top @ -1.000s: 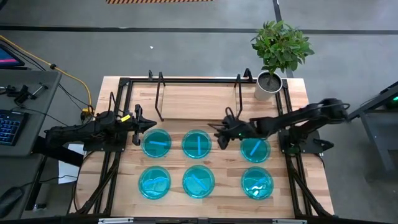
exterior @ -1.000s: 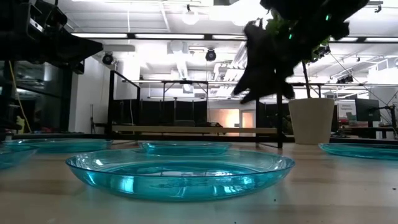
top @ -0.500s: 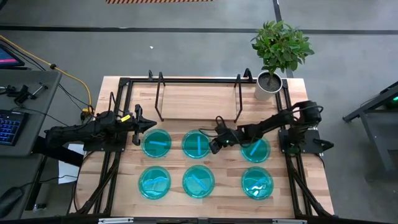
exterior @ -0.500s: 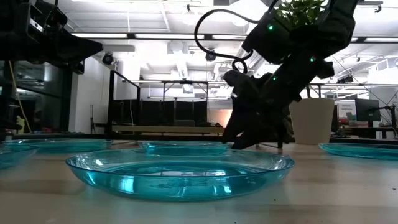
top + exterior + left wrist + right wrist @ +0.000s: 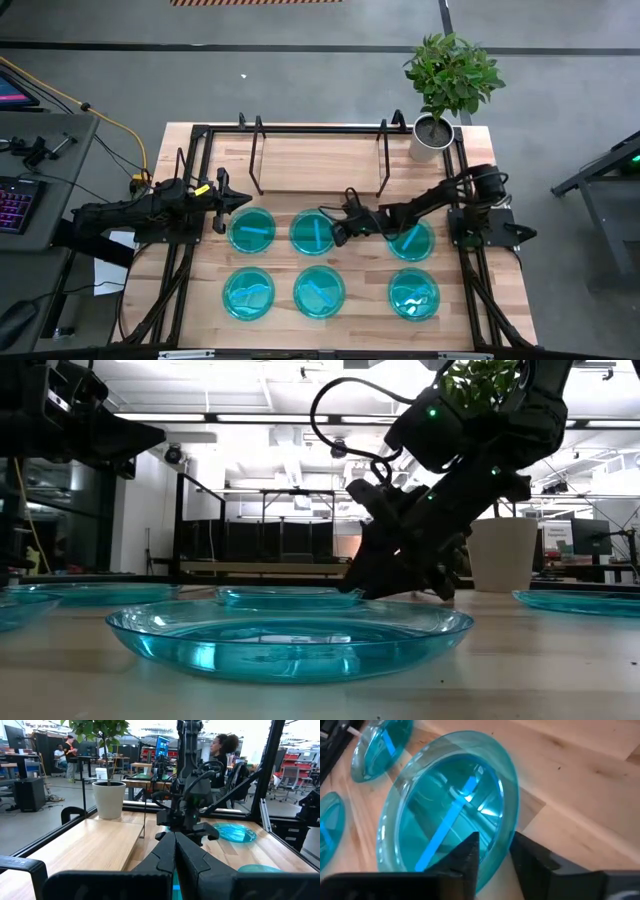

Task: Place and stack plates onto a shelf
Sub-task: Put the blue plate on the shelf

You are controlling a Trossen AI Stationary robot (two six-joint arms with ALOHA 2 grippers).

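Observation:
Six cyan plates lie flat on the table in two rows of three. My right gripper (image 5: pixel 338 232) has come down slantwise at the right rim of the far middle plate (image 5: pixel 312 231) and is closing on it; the low view shows this gripper (image 5: pixel 395 575) beside that plate (image 5: pixel 285 597). The shelf (image 5: pixel 318 165), a light board between black wire frames, stands behind the plates with nothing on it. My left gripper (image 5: pixel 245 200) is shut and hovers level at the table's left, above the far left plate (image 5: pixel 252 230). My right gripper (image 5: pixel 495 852) straddles the far middle plate's right rim (image 5: pixel 506 827), one finger (image 5: pixel 470 855) inside the dish and the other finger (image 5: pixel 530 857) outside it. The fingers slant down from the table's right. The plate still rests on the table.
A potted plant (image 5: pixel 432 135) stands at the far right corner beside the shelf. The far right plate (image 5: pixel 411 240) lies under my right arm. Three more plates (image 5: pixel 319 292) fill the near row. A black frame (image 5: pixel 200 135) rims the table.
My right gripper has dropped and gone toward the table's left, to the far middle plate's right rim, rolling a little. That plate has slid slightly toward the table's left.

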